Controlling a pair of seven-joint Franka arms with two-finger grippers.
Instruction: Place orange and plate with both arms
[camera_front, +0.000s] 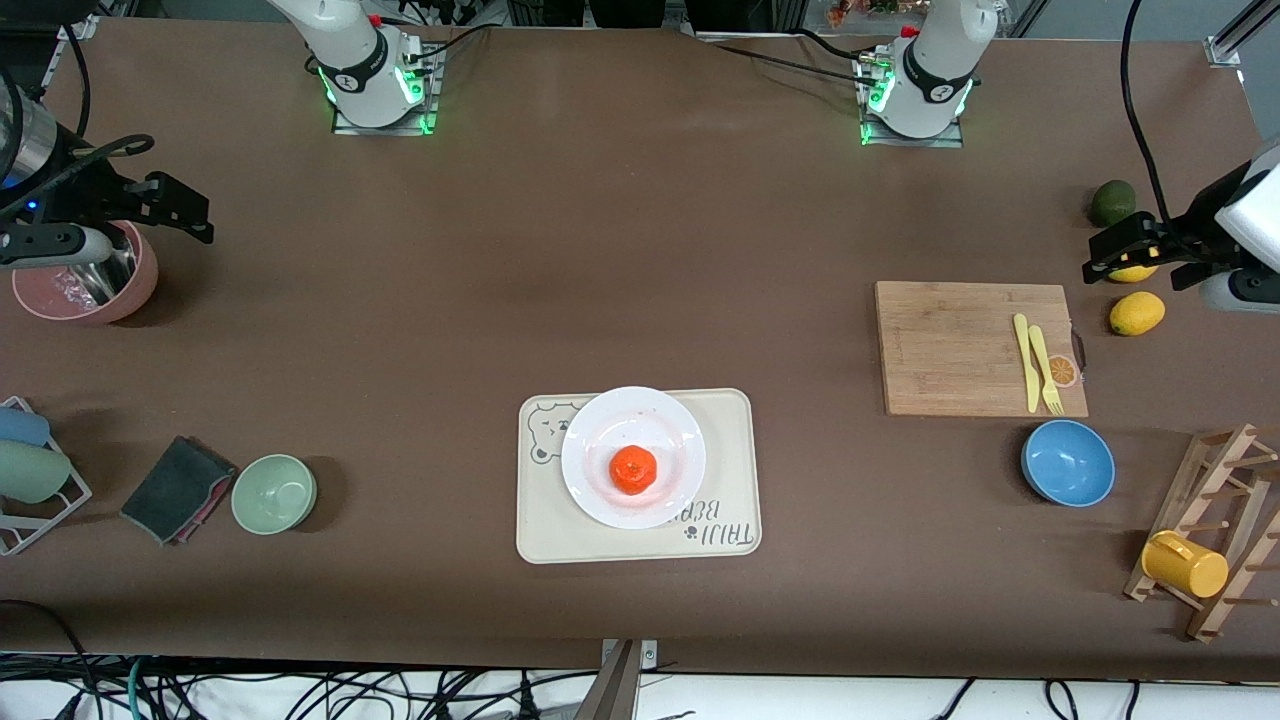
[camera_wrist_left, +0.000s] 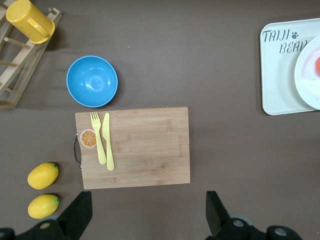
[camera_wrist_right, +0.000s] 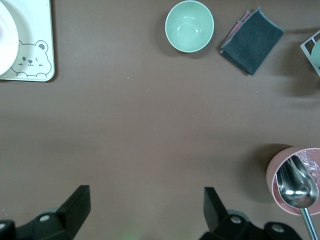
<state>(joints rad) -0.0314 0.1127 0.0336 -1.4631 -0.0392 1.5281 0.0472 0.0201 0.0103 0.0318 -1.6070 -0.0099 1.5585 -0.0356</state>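
The orange (camera_front: 633, 469) sits on the white plate (camera_front: 600, 440). The plate rests on a cream bear tray (camera_front: 722, 420) in the middle of the table, near the front camera. An edge of the plate (camera_wrist_left: 309, 75) shows in the left wrist view, and another edge of the plate (camera_wrist_right: 5, 40) in the right wrist view. My left gripper (camera_front: 1125, 245) (camera_wrist_left: 147, 210) hangs open and empty at the left arm's end of the table, over the lemons. My right gripper (camera_front: 178, 208) (camera_wrist_right: 147, 207) is open and empty beside a pink bowl at the right arm's end.
A cutting board (camera_front: 960, 345) with a yellow fork and knife, a blue bowl (camera_front: 1067, 462), two lemons (camera_front: 1137, 313), a dark green fruit (camera_front: 1112, 203) and a rack with a yellow cup (camera_front: 1185, 563) lie toward the left arm's end. The pink bowl (camera_front: 85, 285), a green bowl (camera_front: 274, 493) and a dark cloth (camera_front: 178, 489) lie toward the right arm's end.
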